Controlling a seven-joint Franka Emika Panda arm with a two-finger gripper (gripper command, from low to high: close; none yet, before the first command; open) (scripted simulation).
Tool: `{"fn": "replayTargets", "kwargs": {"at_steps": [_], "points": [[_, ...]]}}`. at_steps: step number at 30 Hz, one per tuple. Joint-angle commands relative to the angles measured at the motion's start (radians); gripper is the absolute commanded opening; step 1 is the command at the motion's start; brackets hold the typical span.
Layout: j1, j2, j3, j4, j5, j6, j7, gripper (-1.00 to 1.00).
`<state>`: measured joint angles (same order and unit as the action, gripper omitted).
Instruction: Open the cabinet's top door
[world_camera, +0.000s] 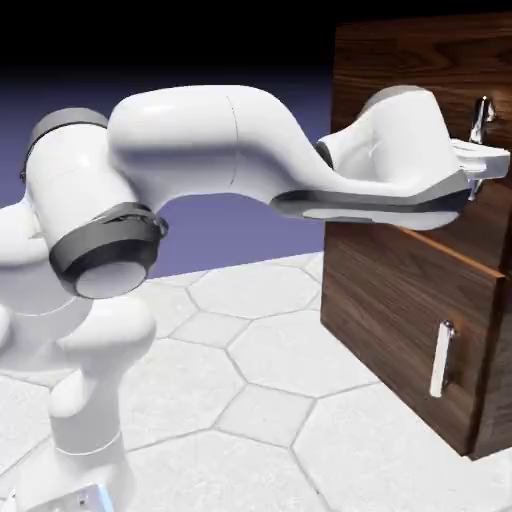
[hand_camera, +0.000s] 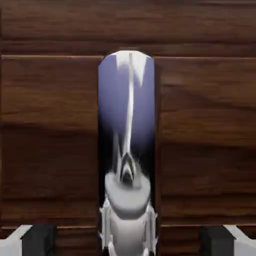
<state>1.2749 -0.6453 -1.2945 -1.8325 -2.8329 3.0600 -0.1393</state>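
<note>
The top door (world_camera: 415, 60) fills the upper part of the cabinet (world_camera: 490, 405), above the seam that divides it from the lower panel (world_camera: 385, 300). It looks closed, with no gap showing beside it, though the arm (world_camera: 235, 140) crosses part of the view. Its handle (hand_camera: 127, 105), a shiny upright bar, stands near the door's right-hand edge in the exterior view, and its polished face mirrors the backdrop and the arm.

The pincer (hand_camera: 128, 241) is at that handle, its two tips well apart, one on each side of the bar. Dark wood shows between each tip and the metal, so it has hold of nothing. The arm reaches across from the exterior view's left, its hand up against the front of the door. Below, the lower panel is shut too, its smaller handle (world_camera: 442, 358) well apart from the pincer.

As for progress, the reach and the lining up look done; the opening itself does not appear begun. What is left, by this judgement, is to close on the bar, draw the door outward and swing it wide. If the tips close off-centre, they could nudge the bar before gripping it.
</note>
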Motion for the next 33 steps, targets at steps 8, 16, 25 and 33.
{"fn": "replayTargets", "kwargs": {"at_steps": [8, 16, 25, 33], "points": [[-0.29, 0.023, 0.226, -0.185, 0.107, -0.087, -0.024, -1.0], [-0.58, -0.016, 0.474, -0.374, 0.271, -0.179, -0.111, -1.0], [-0.896, -0.167, 0.79, -0.634, 0.567, -0.325, -0.286, -1.0], [-1.064, -0.373, 1.061, -0.844, 0.912, -0.497, -0.467, -1.0]]}}
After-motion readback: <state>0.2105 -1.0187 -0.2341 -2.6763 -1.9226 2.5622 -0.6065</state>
